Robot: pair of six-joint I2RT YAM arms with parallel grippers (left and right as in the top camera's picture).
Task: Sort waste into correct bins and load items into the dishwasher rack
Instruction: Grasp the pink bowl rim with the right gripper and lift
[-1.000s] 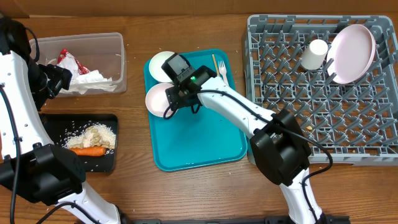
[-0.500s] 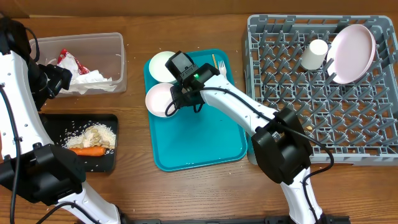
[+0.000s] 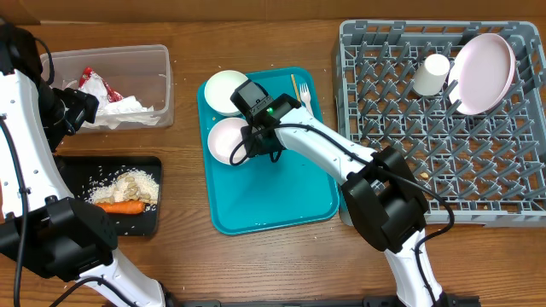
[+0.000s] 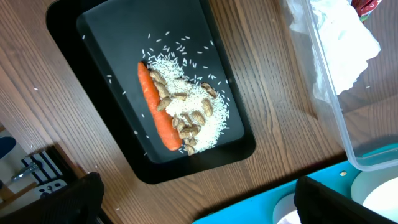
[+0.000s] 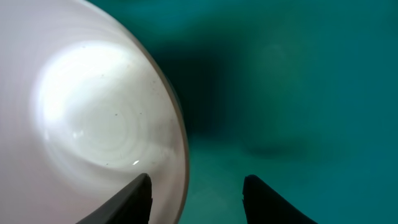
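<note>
Right wrist – right fingers (image 5: 134,199) straddle the rim of 1 bowl (image 5: 93,124), not clamped; left fingers (image 4: 339,202) spread wide – empty.

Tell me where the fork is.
Overhead view: the fork lies in the far right corner of the teal tray, between the upper bowl and the grey rack.

A brown wooden table (image 3: 273,264) fills the overhead view, its grain running lengthwise in darker and lighter streaks. Along the far edge lies a paler tan strip (image 3: 256,8); what it is made of cannot be told. The light is even and comes from above, casting only short, soft shadows on the wood. No wall, floor or window shows.
</note>
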